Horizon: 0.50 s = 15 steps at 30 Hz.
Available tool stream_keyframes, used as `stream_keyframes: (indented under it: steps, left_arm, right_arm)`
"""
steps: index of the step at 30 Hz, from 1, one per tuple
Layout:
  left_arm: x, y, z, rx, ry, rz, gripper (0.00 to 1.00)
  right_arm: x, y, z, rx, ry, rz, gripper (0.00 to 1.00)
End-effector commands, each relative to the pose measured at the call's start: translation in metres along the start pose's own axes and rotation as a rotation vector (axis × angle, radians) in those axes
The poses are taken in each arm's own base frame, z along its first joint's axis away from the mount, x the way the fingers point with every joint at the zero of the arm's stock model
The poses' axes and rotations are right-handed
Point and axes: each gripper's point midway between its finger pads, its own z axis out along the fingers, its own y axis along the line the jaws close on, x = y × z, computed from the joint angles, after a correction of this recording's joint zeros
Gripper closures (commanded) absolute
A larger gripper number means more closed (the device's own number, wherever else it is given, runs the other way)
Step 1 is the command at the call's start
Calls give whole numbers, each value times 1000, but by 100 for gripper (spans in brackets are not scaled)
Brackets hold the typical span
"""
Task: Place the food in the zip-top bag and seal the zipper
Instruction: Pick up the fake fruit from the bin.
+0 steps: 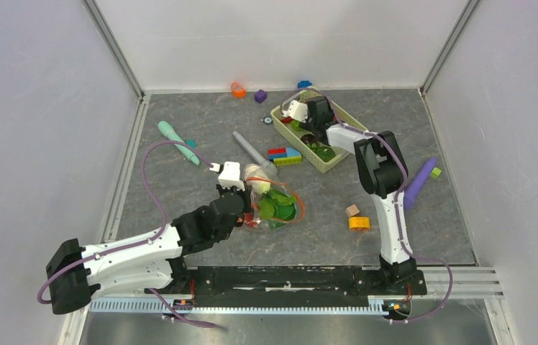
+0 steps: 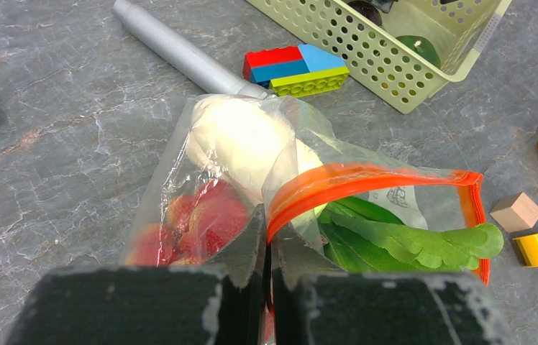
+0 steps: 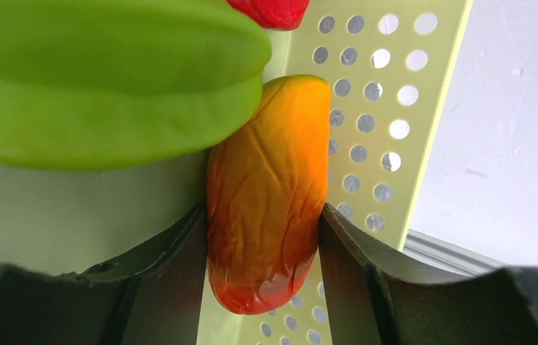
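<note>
We find left gripper (image 2: 266, 279) jaws pinching the clear, crumpled zip-top bag (image 2: 428, 201) near the basket (image 2: 367, 43); inside that basket, right gripper (image 3: 262, 248) jaws clamp an orange-red piece (image 3: 270, 158).

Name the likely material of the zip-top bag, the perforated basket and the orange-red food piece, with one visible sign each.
Zip-top bag: thin clear plastic film, glossy; it crumples and glints.
Basket: rigid pale green plastic, fairly matte; evenly moulded round holes.
Orange-red piece: probably soft rubbery plastic, shiny; wrinkled skin with highlights.
</note>
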Motion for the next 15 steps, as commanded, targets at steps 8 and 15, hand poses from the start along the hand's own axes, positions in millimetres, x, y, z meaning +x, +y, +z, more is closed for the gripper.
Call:
stream_keyframes:
  steps: [8, 15]
  left_arm:
    - [-10, -4, 2, 14, -29, -30, 94]
    - [-11, -9, -1, 37, -16, -38, 94]
  right_arm:
    - [-28, -49, -72, 82, -219, 235, 85]
    - [-46, -60, -121, 43, -373, 350, 86]
